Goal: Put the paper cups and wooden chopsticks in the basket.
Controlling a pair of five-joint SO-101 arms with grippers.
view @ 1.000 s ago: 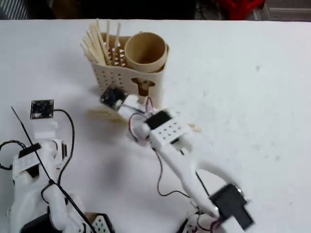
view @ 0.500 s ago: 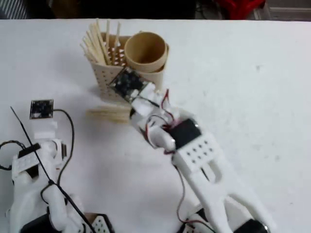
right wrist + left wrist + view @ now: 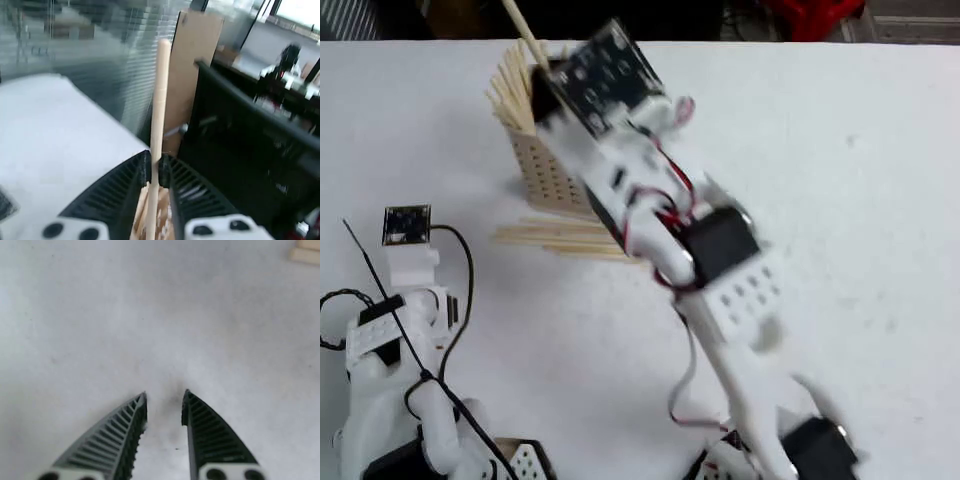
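A white desk [image 3: 860,150] carried the scene in the high view. The right arm [image 3: 720,250], the largest thing on it, stretched from its base at about 5 o'clock up toward 11 o'clock, its wrist over the basket. The left arm [image 3: 390,350] stood at roughly 8 o'clock, well apart from the basket.

The perforated cream basket [image 3: 545,175] sat at about 11 o'clock on the desk, partly hidden by the right arm. A bundle of wooden chopsticks [image 3: 510,95] stood in the basket at its 9 o'clock side, fanning out above the rim. A few loose chopsticks [image 3: 555,238] lay flat on the desk just at 6 o'clock from the basket, their far ends running under the right arm.

The right end effector [image 3: 155,162] was clamped on a single chopstick [image 3: 159,100], which rose steeply above the basket and pointed toward 11 o'clock in the high view.

The left end effector [image 3: 164,395] hung just over bare desk, its jaws a little apart and holding nothing, with two chopstick ends [image 3: 305,252] near it.
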